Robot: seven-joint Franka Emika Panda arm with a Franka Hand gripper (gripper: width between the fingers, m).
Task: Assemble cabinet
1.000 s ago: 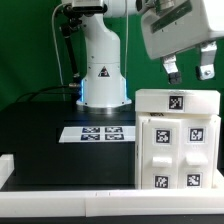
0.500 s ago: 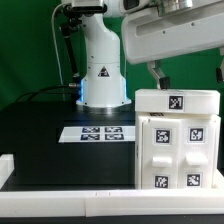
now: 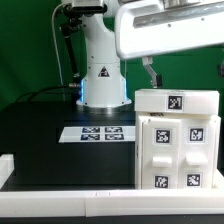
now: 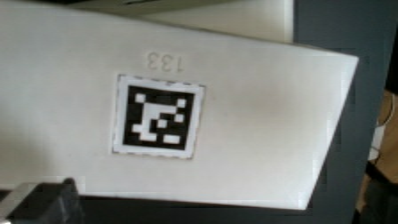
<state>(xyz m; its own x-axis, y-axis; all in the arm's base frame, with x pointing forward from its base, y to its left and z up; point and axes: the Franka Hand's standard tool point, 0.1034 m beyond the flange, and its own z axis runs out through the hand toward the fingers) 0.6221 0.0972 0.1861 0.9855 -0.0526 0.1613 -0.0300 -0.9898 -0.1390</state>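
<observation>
The cabinet point(image 3: 176, 140) is a large white box with several black-and-white tags, standing on the black table at the exterior view's right. Its top slab point(image 3: 178, 101) carries one tag on its front and another on its top. My gripper point(image 3: 152, 78) hangs just above and behind the cabinet's top edge; two dark fingers show under the wide white hand. In the wrist view the cabinet's white top face point(image 4: 249, 110) with a tag fills the picture, and one dark finger point(image 4: 43, 203) sits at the picture's edge. The gripper looks open and holds nothing.
The marker board point(image 3: 100, 133) lies flat on the black table to the exterior view's left of the cabinet. The white robot pedestal point(image 3: 102, 75) stands behind it. A white rail point(image 3: 60, 195) runs along the table's front edge.
The hand has turned in place above the cabinet. Two spread fingers showed before; now they show farther apart.
</observation>
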